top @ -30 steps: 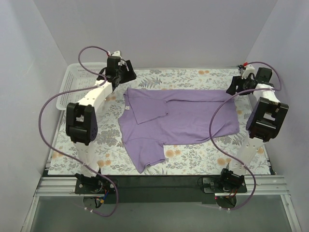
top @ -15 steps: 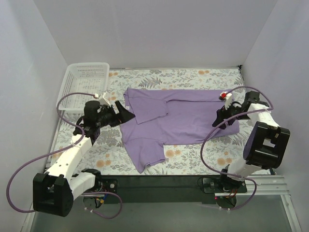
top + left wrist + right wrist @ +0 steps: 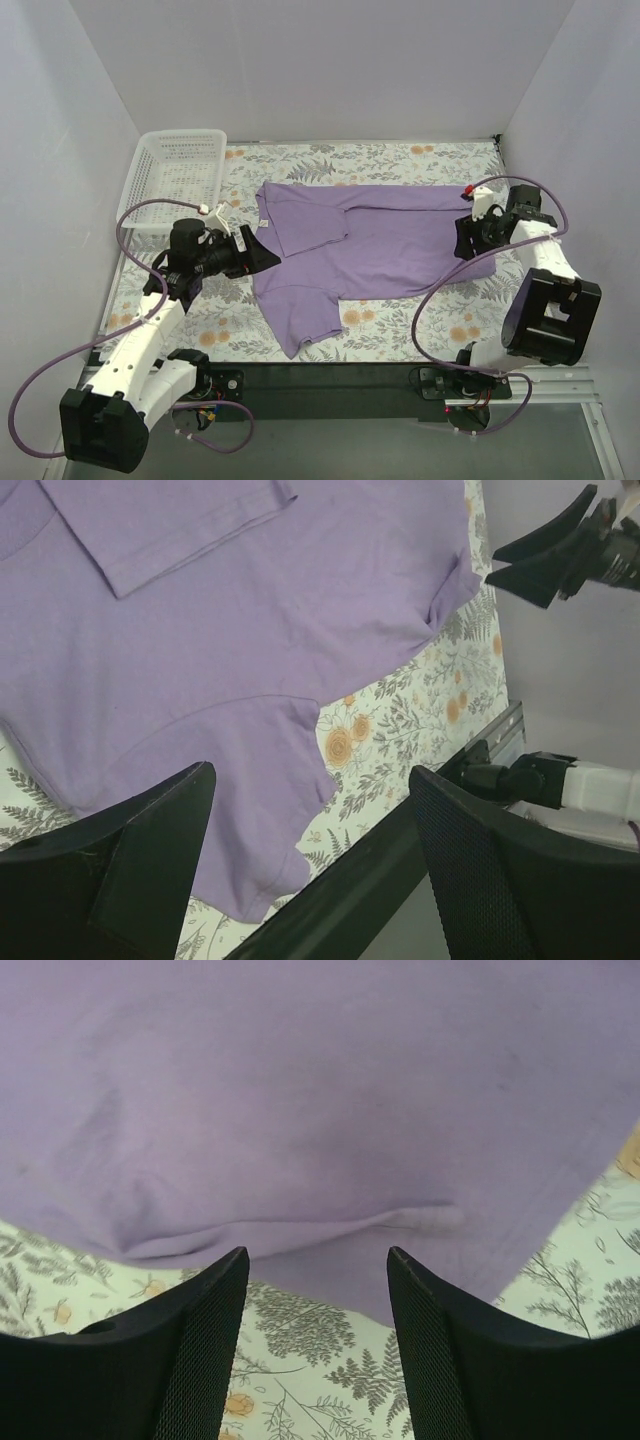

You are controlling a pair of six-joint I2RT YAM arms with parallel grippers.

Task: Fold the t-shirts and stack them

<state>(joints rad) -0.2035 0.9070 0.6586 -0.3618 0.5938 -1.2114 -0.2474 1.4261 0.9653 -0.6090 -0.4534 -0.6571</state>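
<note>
At either end of the t-shirt (image 3: 400, 245), raised left end effector (image 3: 268, 256) and right end effector (image 3: 461, 240), both agape.

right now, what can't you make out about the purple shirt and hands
Top view: the white neck label on the lavender-purple cotton t-shirt is too small to read.
Top view: the right hand covers its own fingertips, so contact with the hem is unclear.
Left wrist view: the collar runs off the top-left corner; the left hand hides part of the near sleeve.
Right wrist view: only the hem shows; edges cut the rest.
</note>
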